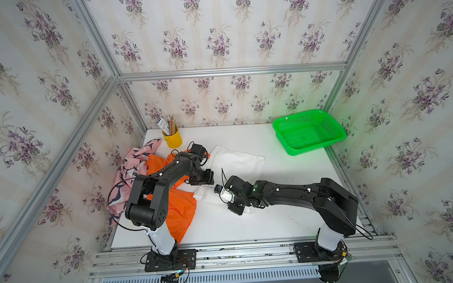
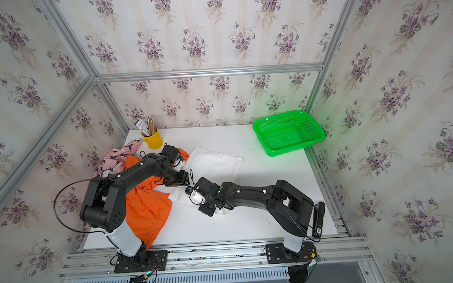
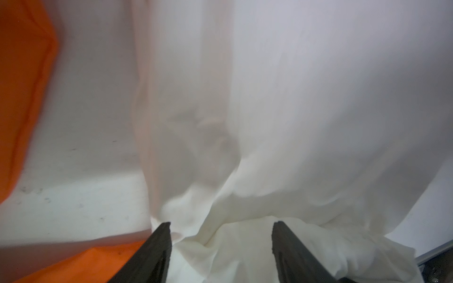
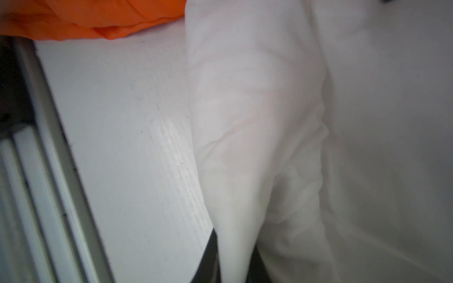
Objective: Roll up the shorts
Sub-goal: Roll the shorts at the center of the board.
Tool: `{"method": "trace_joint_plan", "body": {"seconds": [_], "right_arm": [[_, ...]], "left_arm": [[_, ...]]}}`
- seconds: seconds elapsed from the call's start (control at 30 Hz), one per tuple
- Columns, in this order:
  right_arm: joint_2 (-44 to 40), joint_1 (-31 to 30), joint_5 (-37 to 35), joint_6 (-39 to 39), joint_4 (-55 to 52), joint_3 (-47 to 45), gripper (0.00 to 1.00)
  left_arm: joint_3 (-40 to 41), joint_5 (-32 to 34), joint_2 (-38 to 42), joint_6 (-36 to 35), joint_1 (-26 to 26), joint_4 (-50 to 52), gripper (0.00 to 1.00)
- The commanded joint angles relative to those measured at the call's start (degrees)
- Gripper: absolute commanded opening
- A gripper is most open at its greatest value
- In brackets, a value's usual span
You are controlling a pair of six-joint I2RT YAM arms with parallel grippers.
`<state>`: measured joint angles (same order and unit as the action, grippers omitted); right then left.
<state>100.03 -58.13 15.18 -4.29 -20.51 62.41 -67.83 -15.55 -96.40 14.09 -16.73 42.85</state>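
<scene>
The white shorts (image 1: 236,161) (image 2: 215,161) lie spread mid-table, their near edge bunched. My left gripper (image 3: 220,223) (image 1: 202,182) points down over that edge at its left end. It is open, with loose white folds (image 3: 230,247) lying between its black fingers (image 3: 160,242). My right gripper (image 4: 235,245) (image 1: 236,207) is shut on a raised fold of the white shorts (image 4: 245,147) at the near right corner. The orange shorts (image 1: 181,215) (image 2: 147,214) lie crumpled under the left arm. The pink whale-print shorts (image 1: 132,164) (image 2: 113,159) are heaped against the left wall.
A green mesh basket (image 1: 297,114) (image 2: 277,116) sits at the back right corner. A yellow cup of pencils (image 1: 173,140) stands at the back left. A black tool (image 2: 318,219) lies at the table's right edge. An aluminium rail (image 1: 224,246) runs along the front.
</scene>
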Motion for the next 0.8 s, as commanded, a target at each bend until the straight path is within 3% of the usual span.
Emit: {"method": "trace_joint_plan", "body": {"seconds": [0.0,0.17,0.3,0.53,0.7,0.77], "right_arm": [[0.46,4.38,22.22,7.40,-2.17,0.60,0.12],[6.29,11.95,36.67,10.44,0.69,2.74,0.12],[11.72,16.72,40.16,13.43,2.49,4.63,0.14],[21.19,22.15,35.83,16.24,1.22,7.79,0.32],[20.15,22.71,26.52,16.03,-1.14,8.19,0.47],[17.37,22.64,22.42,16.07,-1.90,7.34,0.51]], "left_arm": [[-0.96,1.66,4.63,-1.25,0.03,2.72,0.71],[-3.16,-0.25,8.58,-2.87,0.00,6.14,0.73],[-3.47,-2.66,8.68,-4.64,-0.70,7.86,0.73],[-3.60,-3.16,5.55,-6.08,-3.97,8.98,0.73],[-5.25,-1.81,0.39,-6.30,-5.59,8.05,0.71],[-6.34,2.17,-2.43,-6.09,-5.68,7.83,0.67]]}}
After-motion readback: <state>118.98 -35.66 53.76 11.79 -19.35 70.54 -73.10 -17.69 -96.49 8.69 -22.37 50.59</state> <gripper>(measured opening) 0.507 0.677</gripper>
